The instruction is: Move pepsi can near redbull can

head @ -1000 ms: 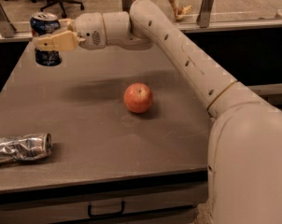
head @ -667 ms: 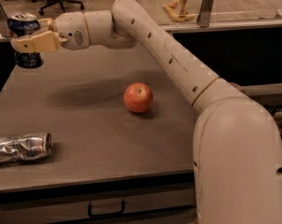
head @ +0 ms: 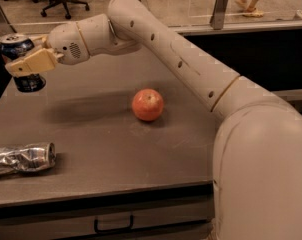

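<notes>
Redbull can (head: 22,158) lies crumpled at lower left, near the front edge of the table (head: 101,149). Apple (head: 147,104) sits mid-frame, with bare tabletop between them. Upper left, my gripper (head: 18,64) clamps the pepsi can (head: 17,46) upright above the table's left edge.

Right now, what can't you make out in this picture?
Camera view:
Pepsi can: its middle is hidden by the gripper, which grips it over the table's left edge.
Redbull can: left end cut off by the picture's edge.
Table: right side hidden by the arm.
</notes>
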Controlling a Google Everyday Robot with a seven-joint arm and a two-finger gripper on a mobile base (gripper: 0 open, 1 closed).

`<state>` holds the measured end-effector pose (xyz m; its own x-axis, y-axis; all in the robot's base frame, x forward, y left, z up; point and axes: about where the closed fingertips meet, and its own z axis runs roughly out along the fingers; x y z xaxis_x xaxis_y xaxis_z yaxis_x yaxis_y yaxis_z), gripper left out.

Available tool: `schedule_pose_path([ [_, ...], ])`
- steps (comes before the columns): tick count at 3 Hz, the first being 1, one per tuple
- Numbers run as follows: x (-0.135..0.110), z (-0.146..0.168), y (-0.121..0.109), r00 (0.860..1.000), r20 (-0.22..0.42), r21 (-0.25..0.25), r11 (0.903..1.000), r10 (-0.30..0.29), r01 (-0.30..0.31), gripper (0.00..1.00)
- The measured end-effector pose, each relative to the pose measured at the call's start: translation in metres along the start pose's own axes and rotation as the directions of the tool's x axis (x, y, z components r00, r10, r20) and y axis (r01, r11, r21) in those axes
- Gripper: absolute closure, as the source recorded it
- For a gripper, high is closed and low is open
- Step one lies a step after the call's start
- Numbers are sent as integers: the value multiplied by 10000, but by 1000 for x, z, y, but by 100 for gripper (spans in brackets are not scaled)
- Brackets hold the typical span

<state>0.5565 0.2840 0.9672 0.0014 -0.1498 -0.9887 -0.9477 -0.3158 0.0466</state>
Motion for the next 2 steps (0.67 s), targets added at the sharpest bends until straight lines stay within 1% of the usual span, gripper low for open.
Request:
schedule_pose_path([
  [1, 13, 0, 12, 9978, -509, 274, 9988, 432, -418, 100],
  [2, 16, 5, 25, 9970, -595, 558, 9974, 491, -458, 100],
])
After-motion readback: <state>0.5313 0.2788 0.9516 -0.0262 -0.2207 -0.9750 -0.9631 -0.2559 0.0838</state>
